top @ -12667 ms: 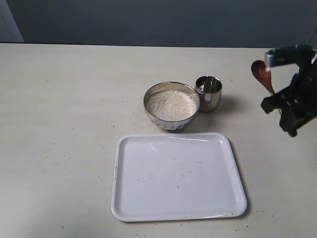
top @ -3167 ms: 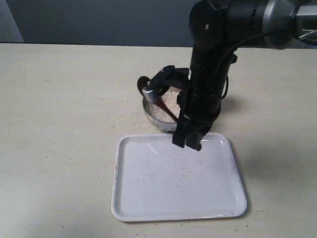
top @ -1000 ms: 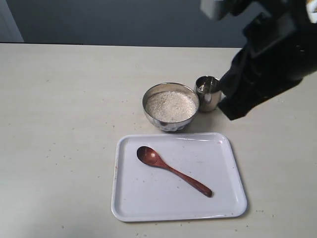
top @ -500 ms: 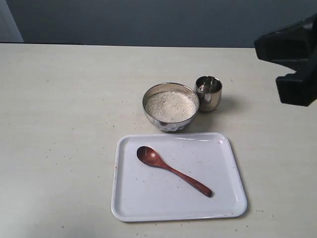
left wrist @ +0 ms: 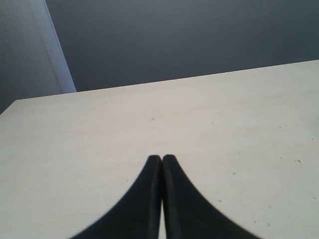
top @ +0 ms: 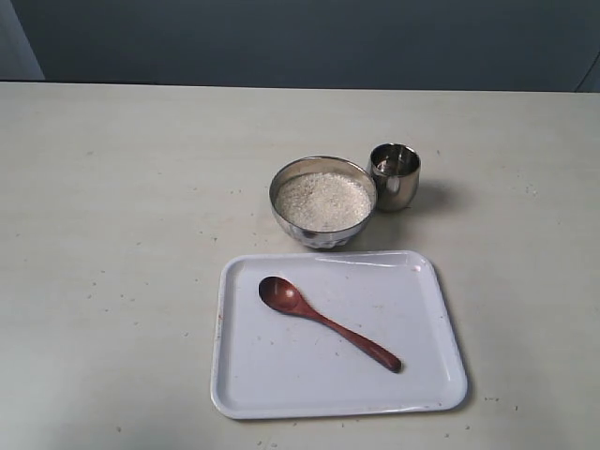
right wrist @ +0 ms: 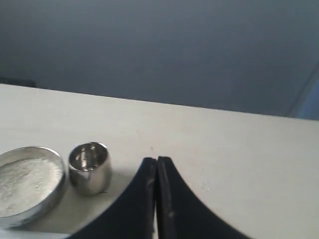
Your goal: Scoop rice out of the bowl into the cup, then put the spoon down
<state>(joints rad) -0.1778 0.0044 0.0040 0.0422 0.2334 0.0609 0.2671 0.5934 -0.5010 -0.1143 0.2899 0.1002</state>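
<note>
The reddish-brown wooden spoon lies flat on the white tray, its oval bowl toward the tray's far left and its handle running to the near right. The steel bowl holds white rice behind the tray. The small steel cup stands just right of the bowl. Neither arm shows in the exterior view. My right gripper is shut and empty, with the cup and the bowl beside it. My left gripper is shut over bare table.
The pale table carries small scattered specks. A dark wall runs behind the table's far edge.
The right arm has withdrawn rightward out of the exterior view. The spoon has stayed on the tray since a second ago; earlier it was held over the bowl.
</note>
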